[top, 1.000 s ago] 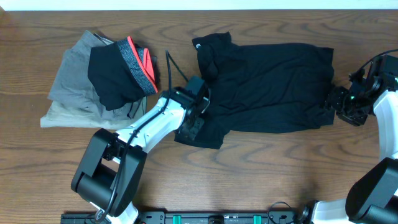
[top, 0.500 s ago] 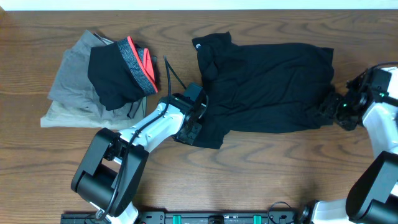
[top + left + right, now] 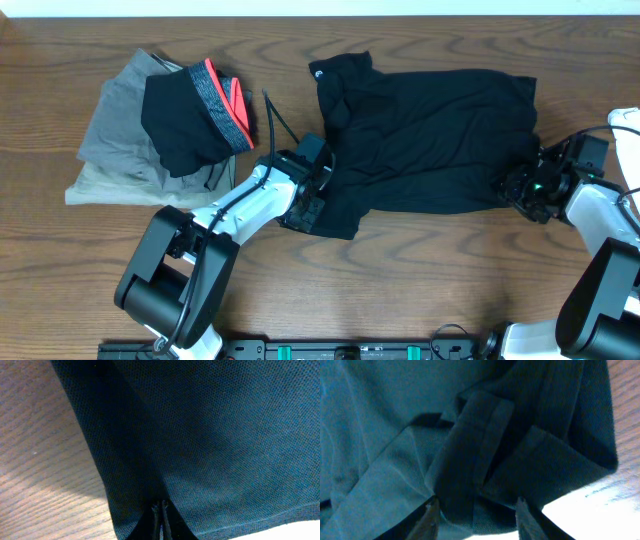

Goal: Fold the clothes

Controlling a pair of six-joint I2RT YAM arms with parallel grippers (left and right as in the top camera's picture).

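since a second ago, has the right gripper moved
Yes. Overhead, the right gripper slid left and slightly down-frame, onto the lower right corner of the T-shirt, which stayed put.

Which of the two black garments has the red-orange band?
The smaller black garment, lying on the grey folded clothes at left; the big T-shirt is plain black.

Your workplace is a robotics lab bench: a left arm point(image 3: 240, 200) and a right arm point(image 3: 600, 215) rise from a black mounting rail point(image 3: 360, 350) at the edge of a wood-grain table point(image 3: 450, 270), where a black T-shirt point(image 3: 440, 130) and folded garments point(image 3: 115, 150) lie.
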